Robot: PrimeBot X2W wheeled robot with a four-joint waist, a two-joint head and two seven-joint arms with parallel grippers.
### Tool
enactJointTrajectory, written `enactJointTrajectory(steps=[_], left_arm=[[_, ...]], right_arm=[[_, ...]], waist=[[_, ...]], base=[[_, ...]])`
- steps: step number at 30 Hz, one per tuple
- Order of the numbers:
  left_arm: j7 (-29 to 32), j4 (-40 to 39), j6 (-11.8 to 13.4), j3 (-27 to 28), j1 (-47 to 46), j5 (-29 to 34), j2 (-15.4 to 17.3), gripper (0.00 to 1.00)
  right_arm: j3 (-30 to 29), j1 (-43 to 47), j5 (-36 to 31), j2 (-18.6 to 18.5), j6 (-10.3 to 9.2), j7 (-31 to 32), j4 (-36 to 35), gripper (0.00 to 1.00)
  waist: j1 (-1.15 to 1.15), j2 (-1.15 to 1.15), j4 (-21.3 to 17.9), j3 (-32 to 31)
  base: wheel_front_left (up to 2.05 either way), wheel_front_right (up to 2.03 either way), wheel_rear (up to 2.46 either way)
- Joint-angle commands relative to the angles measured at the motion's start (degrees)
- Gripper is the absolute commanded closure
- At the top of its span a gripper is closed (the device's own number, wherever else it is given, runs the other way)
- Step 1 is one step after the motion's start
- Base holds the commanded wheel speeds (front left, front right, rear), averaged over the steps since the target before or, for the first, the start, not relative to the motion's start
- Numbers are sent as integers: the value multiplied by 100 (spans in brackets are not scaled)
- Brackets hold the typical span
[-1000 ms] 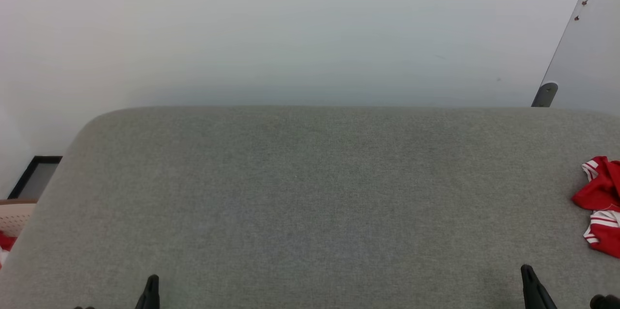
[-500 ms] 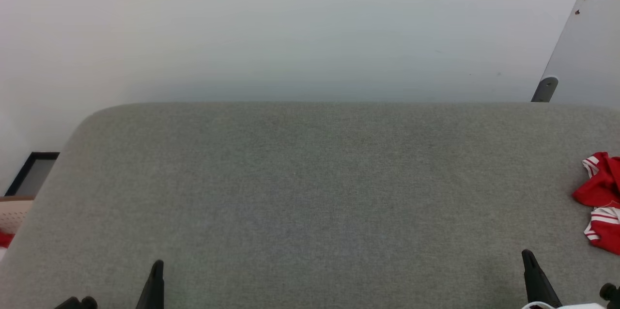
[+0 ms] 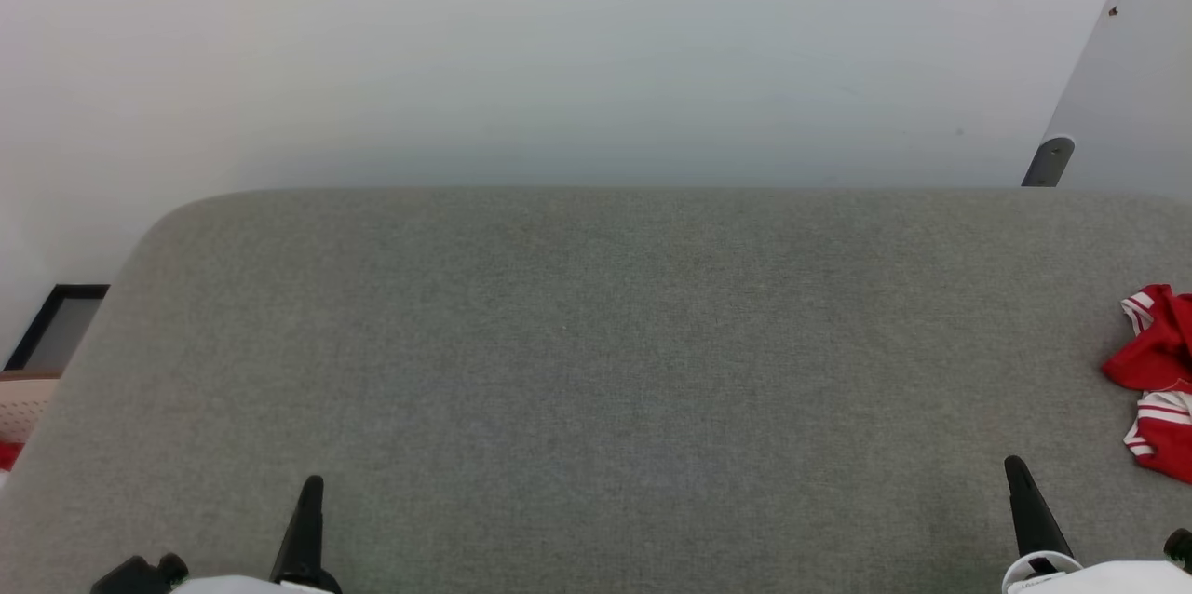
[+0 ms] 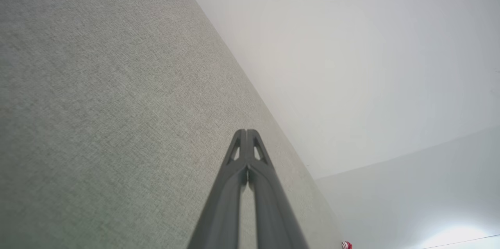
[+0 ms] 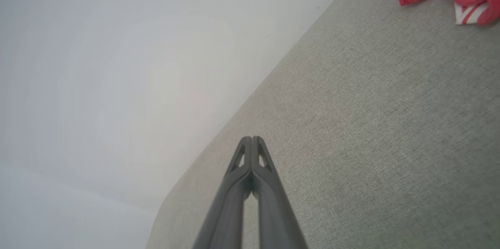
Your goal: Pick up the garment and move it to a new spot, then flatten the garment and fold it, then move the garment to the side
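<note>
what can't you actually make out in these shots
red-and-white cloth: head view, cut off by the right edge; right wrist view, by the top edge; full shape and any lettering unknown.
red item in the pale container: head view, mostly cut off by the left edge.
red speck: left wrist view, bottom edge, too small to identify.

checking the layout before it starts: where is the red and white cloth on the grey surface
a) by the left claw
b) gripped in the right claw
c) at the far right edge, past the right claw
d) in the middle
c: the red-and-white cloth lies crumpled at the right edge of the grey surface, apart from the right claw, which is shut on nothing.
</note>
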Motion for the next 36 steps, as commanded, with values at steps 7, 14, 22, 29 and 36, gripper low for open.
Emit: enactJointTrajectory(steps=[7,14,22,29,36], left_arm=[[135,-91,-35,56,-214,-467,-39,100],[234,-110,-38,76,-289,-817,-90,100],[349,-134,-42,98,-376,-1193,-145,100],[438,-152,-46,115,-448,-1503,-190,100],[530,-166,-50,134,-503,-1801,-226,100]], right_arm=[[-48,-232,582,4,-2,132,-19,100],[-74,-315,1035,15,-3,240,0,100],[-102,-421,1497,27,-3,349,19,100],[-126,-492,1882,38,-3,439,38,100],[-149,-553,2250,49,-3,529,53,100]], waist=[[0,0,-11,40],[0,0,-21,77],[0,0,-33,120],[0,0,-43,157],[0,0,-53,194]], base=[[0,0,0],[0,0,0],[0,0,0],[0,0,0],[0,0,0]])
